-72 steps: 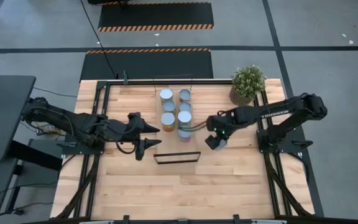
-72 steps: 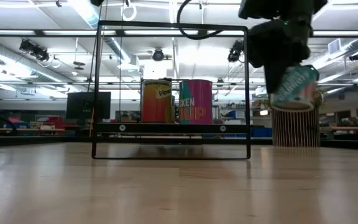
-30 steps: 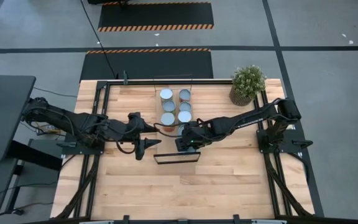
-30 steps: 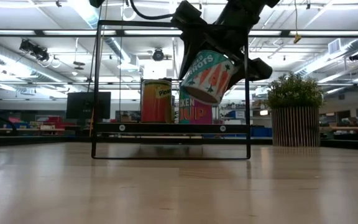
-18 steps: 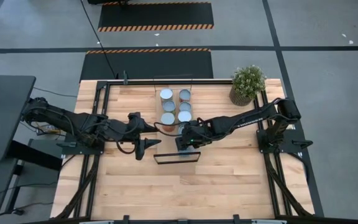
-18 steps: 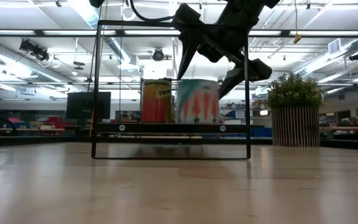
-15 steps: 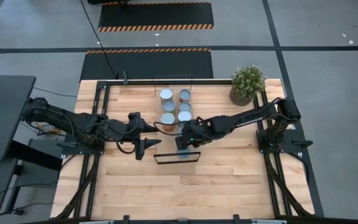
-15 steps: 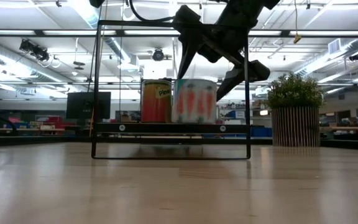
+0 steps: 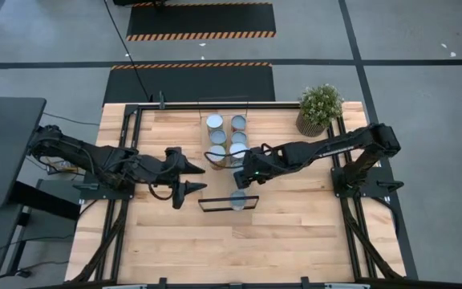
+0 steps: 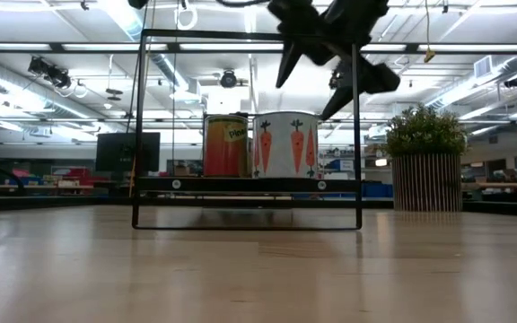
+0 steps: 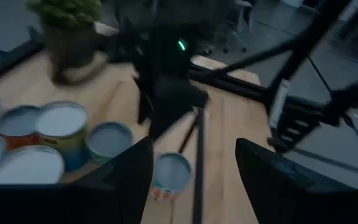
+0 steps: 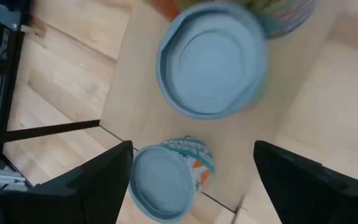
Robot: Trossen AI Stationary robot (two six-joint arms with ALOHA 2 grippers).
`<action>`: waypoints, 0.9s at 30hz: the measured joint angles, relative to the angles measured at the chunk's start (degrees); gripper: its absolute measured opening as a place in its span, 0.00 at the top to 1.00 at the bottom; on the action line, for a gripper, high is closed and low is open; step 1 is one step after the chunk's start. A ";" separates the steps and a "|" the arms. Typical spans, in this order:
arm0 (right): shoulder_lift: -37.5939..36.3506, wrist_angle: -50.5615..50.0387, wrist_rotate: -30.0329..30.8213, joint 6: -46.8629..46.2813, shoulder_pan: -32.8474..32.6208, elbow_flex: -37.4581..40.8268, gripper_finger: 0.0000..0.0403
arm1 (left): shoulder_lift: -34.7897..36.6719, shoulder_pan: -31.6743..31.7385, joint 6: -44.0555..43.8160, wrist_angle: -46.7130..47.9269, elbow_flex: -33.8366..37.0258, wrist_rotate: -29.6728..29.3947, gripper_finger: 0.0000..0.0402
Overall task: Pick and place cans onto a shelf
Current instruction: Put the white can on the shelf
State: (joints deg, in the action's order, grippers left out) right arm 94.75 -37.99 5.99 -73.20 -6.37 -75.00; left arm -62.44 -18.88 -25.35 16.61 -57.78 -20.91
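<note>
Up and away is going the right gripper, leaving behind the carrot can it was carrying in a moment ago. That can is now standing upright on the shelf, at its near end, and the right jaws are spread wide and empty above it, clear of the lid. In the right wrist view the same can is sitting just inside the shelf's edge, with a pale blue lid of another can looming closer to the lens.

From overhead, the placed can is sitting by the black wire frame at the shelf's front. The cluster of cans is waiting further back along the board, lids up, packed close together. From counter level only a red-orange can is showing beside the carrot one, so I cannot tell how the rest are ranked.

The left gripper is hovering just left of the shelf, jaws parted and holding nothing, doing no work right now.

So one placement looks finished this second. Every can visible seems to be on the board already; whether any remain elsewhere, the views are not showing. The plant is standing untouched at the counter's far right corner.
</note>
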 joint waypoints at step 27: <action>-2.81 10.19 16.53 32.91 -27.32 -1.00 0.23 | -11.30 -13.19 -4.08 0.15 0.04 -4.87 0.42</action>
State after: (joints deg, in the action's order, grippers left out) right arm 91.93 -27.80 22.53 -40.29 -33.69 -76.00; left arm -73.74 -32.08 -29.43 16.76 -57.74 -25.78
